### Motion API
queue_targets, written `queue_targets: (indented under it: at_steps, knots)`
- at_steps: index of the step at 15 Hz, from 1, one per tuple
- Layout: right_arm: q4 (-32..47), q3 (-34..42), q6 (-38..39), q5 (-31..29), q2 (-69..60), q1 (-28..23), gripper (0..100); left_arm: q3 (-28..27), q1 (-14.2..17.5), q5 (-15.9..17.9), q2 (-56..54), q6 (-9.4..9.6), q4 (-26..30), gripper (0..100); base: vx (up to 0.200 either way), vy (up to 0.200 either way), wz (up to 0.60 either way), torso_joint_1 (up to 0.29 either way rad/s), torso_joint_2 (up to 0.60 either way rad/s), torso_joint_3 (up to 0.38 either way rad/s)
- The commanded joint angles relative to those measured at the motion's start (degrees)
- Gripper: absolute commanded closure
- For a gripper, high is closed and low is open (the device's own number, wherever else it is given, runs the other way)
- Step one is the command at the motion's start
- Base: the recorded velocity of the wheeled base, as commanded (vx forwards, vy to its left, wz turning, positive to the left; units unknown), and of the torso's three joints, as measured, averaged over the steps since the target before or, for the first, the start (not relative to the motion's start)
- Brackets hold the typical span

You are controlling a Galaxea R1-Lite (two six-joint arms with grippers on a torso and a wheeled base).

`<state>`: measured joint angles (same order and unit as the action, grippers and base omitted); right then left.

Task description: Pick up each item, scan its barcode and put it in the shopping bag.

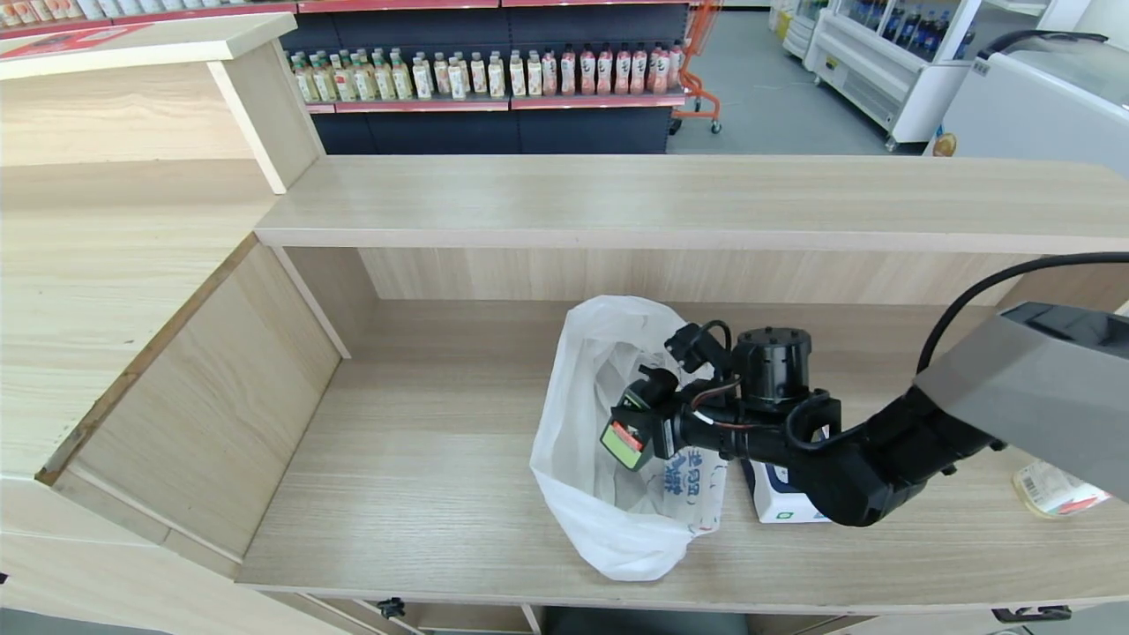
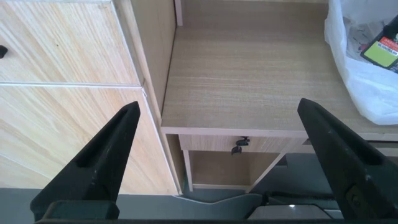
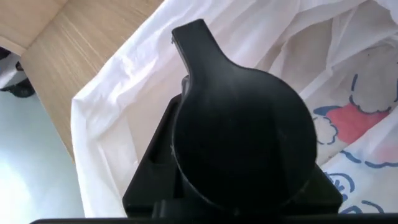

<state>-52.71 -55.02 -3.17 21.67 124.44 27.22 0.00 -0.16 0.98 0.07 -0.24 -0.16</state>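
at the near edge of the bench (image 1: 423,476), up above its lip and off to the left, the left gripper (image 2: 219,104) hangs with its fingers (image 2: 99,162) spread wide and nothing between them. my reading is that it waits clear of the work so the other arm has the bag to itself.

on the bench top just behind that edge, the white shopping bag (image 1: 617,538) sits slumped with its mouth open upward, as a drop from above would need. the right gripper (image 1: 654,422) lies across from the right, over that mouth. at its tip is a black block with a green and red label (image 1: 626,443), which the left wrist view places just inside the bag's rim (image 2: 380,50). this looks like the putting-in step. the right gripper is clamped on the block, though a black rounded shape (image 3: 242,137) stands in the way in the right wrist view.

just beside the bag on its right, under the right arm, a blue and white carton (image 1: 776,503) stands on the bench, probably next in line. a clear packet with a red label (image 1: 1054,489) lies well apart at the right edge. behind them runs the raised counter ledge (image 1: 670,203), and far beyond it a shelf of bottles (image 1: 494,75).
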Motion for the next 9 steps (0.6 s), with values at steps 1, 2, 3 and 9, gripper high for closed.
queue_targets:
  at_steps: [1, 2, 3, 9]
  knots:
    - [-1.3, -1.1, -3.5, -0.8, 3.7, 0.5, 100, 0.0, 0.0, 0.0, 0.0, -0.02, 0.0, 0, 0.000, 0.000, 0.00, 0.000, 0.00, 0.000]
    - [-1.3, -1.1, -3.5, -0.8, 3.7, 0.5, 100, 0.0, 0.0, 0.0, 0.0, -0.02, 0.0, 0, 0.000, 0.000, 0.00, 0.000, 0.00, 0.000]
    - [-4.6, -1.0, -6.1, -1.7, 6.2, 1.0, 100, 0.0, 0.0, 0.0, 0.0, -0.02, 0.0, 0, 0.000, 0.000, 0.00, 0.000, 0.00, 0.000]
    - [-5.3, -1.8, -14.0, -1.2, 9.5, 1.2, 100, 0.0, 0.0, 0.0, 0.0, -0.02, 0.0, 0, 0.000, 0.000, 0.00, 0.000, 0.00, 0.000]
